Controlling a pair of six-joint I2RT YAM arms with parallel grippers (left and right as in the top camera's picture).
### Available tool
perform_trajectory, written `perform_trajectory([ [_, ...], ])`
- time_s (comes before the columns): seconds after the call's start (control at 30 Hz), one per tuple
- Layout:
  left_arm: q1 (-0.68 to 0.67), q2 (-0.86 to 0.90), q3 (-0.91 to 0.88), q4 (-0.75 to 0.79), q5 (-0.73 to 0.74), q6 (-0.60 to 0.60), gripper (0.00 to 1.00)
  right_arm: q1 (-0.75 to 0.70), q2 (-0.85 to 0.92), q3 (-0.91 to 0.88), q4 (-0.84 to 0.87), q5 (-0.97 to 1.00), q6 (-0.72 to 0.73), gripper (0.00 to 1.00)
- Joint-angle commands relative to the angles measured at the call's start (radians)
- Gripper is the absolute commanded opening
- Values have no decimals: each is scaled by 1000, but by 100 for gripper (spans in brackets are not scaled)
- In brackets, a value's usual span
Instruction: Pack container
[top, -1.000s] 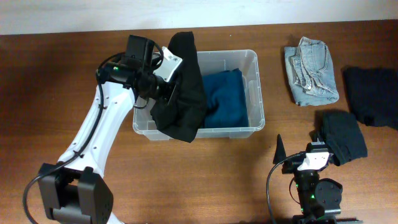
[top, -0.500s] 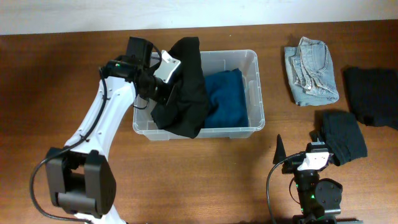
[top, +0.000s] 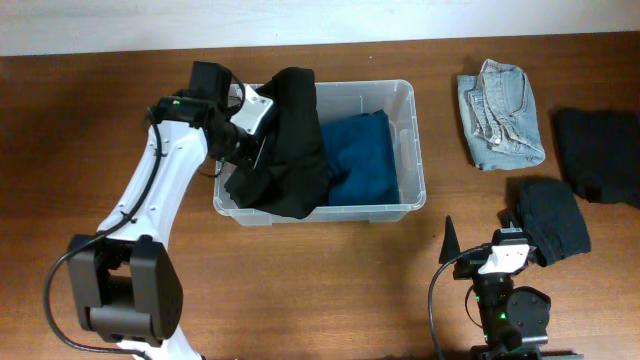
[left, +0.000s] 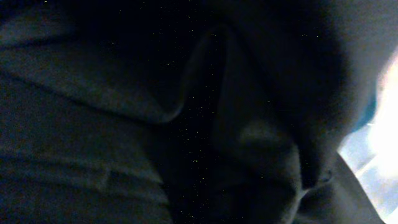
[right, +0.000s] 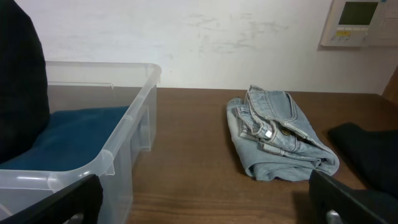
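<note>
The large, clear plastic rectangular container (top: 412, 150) sits on the brown wooden tabletop (top: 100, 120), towards its far edge. Inside the container, against its right-hand wall, lies a folded deep-blue garment (top: 362, 160), already packed. A limp black garment (top: 288, 150) is draped over the container's left half. It is bunched high at the far rim and hangs partly over the left and near walls, so it is on its way in but not settled flat.

The left hand (top: 246, 140) is at the container's left rim, buried in that black garment. The left wrist view shows nothing but dark folds, so I cannot tell whether its fingers are pinching the fabric or letting it go. The right hand (right: 208, 202) waits to the right of the container and nearer the front edge, its fingers spread wide and holding nothing.

Three pieces lie outside, well to the right of the container: folded light-blue denim jeans (top: 500, 115), a black cloth (top: 600, 155) beyond them, and a dark folded cloth (top: 552, 220) just by the right hand. By my reckoning the packing is under halfway: one item in, one going in, three left.
</note>
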Motion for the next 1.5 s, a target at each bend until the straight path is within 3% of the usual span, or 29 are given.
perform_trajectory([
  [0.0, 17, 4, 29, -1, -21, -9, 69, 6, -8, -5, -7, -2, 1, 98],
  [0.07, 18, 2, 37, -4, -21, -9, 96, 6, -8, -5, -7, -2, 1, 98],
  [0.13, 18, -2, 56, -11, -21, -9, 99, 6, -8, -5, -7, -2, 1, 98],
  [0.7, 8, -10, 599, -237, -3, -63, 99, 6, -8, -5, -7, -2, 1, 98],
  [0.93, -79, 14, 626, -296, 44, -39, 99, 6, -8, -5, -7, -2, 1, 98],
  [1.13, -215, 64, 626, -305, -263, -32, 99, 6, -8, -5, -7, -2, 1, 98],
  [1.27, -274, 105, 626, -309, -351, -31, 99, 6, -8, -5, -7, -2, 1, 98],
  [1.33, -293, 121, 626, -311, -357, -29, 95, 6, -8, -5, -7, -2, 1, 98],
  [1.47, -317, 151, 626, -314, -373, 0, 74, 6, -8, -5, -7, -2, 1, 98],
])
